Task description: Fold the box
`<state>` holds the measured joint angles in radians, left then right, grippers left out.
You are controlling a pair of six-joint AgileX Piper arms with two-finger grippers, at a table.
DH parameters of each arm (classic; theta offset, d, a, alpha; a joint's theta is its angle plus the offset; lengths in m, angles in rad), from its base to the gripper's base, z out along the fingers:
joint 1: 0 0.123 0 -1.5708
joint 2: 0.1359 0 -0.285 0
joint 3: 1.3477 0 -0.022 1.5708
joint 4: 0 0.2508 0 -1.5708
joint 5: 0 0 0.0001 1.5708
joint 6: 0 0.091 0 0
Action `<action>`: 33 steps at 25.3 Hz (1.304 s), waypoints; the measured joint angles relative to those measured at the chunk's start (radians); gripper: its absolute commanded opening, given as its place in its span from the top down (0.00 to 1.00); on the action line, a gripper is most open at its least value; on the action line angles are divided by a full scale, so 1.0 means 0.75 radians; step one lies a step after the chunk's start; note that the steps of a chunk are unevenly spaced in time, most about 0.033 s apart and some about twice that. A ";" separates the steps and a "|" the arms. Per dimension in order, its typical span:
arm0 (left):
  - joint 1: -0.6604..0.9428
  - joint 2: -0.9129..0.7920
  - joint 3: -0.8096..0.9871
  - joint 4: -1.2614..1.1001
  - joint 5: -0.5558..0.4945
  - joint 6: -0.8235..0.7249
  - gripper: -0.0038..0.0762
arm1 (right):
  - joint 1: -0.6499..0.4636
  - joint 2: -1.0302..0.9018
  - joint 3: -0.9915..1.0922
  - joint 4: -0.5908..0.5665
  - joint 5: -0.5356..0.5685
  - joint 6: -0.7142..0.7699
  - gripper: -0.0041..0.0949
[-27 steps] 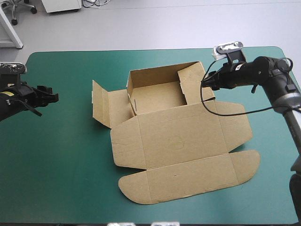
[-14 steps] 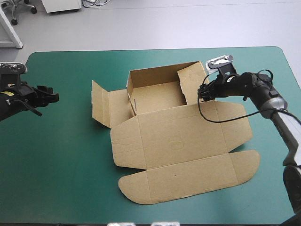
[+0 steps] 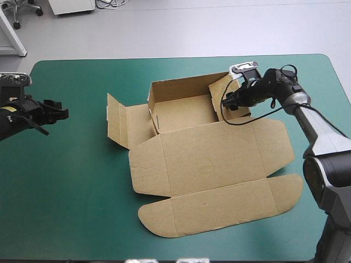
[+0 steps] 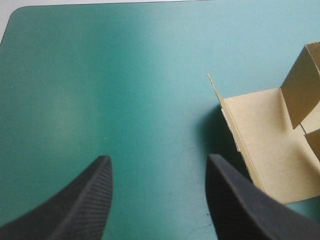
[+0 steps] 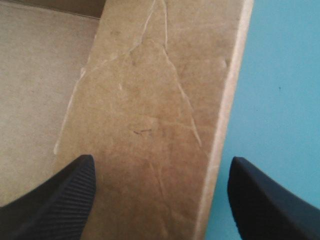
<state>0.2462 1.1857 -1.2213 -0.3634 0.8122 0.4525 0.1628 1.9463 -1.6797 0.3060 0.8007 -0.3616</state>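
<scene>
Right fingers wide apart, the box side wall between them. Close low on it w/o creasing, then tip inward. Left fingers also wide over bare worktop — box edge ahead, to one side.

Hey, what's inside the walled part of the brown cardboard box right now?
Only the bare floor of the brown cardboard box shows, nothing lying on it. The right gripper, black fingers open astride the right-hand flap, hides the corner beneath.
</scene>
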 measured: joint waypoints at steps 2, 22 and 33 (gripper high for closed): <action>0.000 0.000 0.000 0.000 0.000 0.001 0.45 | 0.000 0.041 -0.048 -0.017 0.044 0.010 0.52; 0.000 0.000 0.027 -0.015 -0.001 0.001 0.45 | 0.002 0.101 -0.144 -0.206 0.085 0.172 0.97; 0.001 0.002 0.196 -0.061 -0.140 0.011 0.45 | -0.182 0.063 -0.487 0.067 0.199 0.116 0.97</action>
<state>0.2471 1.1869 -1.0740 -0.4092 0.7069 0.4605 0.0267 1.9938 -2.0453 0.3564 0.9500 -0.2747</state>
